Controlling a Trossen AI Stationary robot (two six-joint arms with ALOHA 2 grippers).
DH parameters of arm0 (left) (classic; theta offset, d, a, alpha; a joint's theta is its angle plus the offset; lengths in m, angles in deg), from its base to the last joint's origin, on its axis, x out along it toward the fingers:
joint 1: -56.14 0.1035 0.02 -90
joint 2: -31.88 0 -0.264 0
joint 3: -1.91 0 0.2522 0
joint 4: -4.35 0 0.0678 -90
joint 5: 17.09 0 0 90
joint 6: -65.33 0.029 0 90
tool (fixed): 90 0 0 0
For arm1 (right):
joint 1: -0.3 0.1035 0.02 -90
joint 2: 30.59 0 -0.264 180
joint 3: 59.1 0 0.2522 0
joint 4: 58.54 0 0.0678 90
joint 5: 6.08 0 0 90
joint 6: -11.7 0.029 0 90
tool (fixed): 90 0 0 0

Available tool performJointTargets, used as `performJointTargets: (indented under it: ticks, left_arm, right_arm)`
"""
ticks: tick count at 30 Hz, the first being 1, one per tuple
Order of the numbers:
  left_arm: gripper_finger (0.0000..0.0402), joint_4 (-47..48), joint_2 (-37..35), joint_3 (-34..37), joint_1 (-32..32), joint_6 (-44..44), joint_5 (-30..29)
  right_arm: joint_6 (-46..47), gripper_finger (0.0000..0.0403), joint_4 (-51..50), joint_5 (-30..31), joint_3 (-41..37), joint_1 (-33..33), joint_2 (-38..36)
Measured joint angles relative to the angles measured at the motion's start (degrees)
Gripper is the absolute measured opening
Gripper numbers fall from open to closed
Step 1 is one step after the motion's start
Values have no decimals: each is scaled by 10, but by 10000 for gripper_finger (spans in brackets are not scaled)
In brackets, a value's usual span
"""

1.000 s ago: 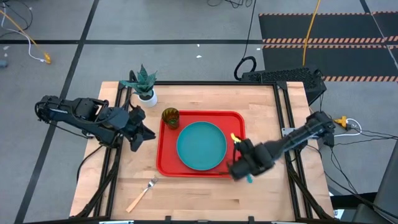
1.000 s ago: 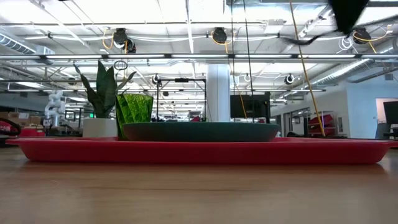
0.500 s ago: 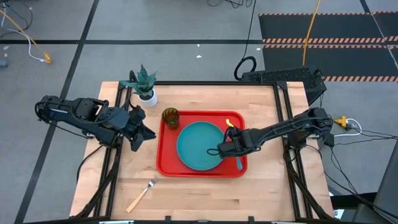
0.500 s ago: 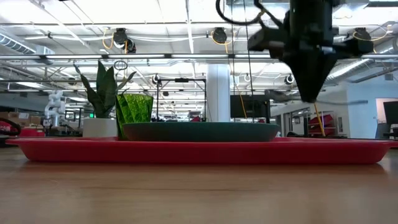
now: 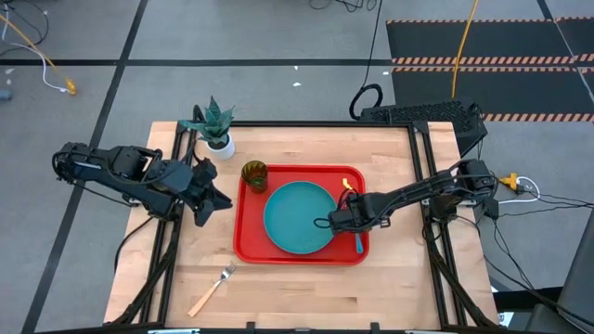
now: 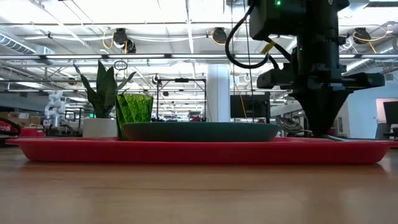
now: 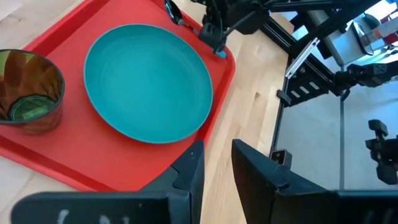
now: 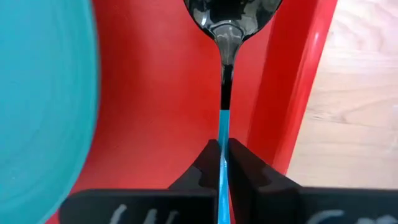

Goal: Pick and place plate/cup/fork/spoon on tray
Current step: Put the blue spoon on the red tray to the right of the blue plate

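Spoon pinched by its blue handle in right gripper, bowl low over tray floor between plate and rim. Cup in tray's far corner. Fork on table. Left gripper beside tray, fingers slightly apart, empty.

The tray lies at the middle of the table, with the plate at its centre, the cup in its far left corner, and the spoon along its right rim, between that rim and the plate. The right gripper sits over the tray's right side, seemingly just above the floor, holding the spoon's handle. The fork lies near the table's front left corner, a potted plant stands by the far edge behind the cup, and the left gripper hangs left of the tray.
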Motion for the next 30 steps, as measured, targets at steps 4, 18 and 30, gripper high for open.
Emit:
performJointTargets:
  ticks: [4, 18, 30]
  left_arm:
    - [83, 0, 0, 0, 0, -4, 2]
    - [83, -23, 0, 0, 0, -8, 8]
    - [83, -23, 0, 0, 0, -8, 9]
  right_arm:
    - [-1, 0, 2, 17, 0, -7, 0]
    - [-32, 0, 28, 30, -24, -51, 0]
    - [-16, 0, 75, 12, -51, -51, 0]
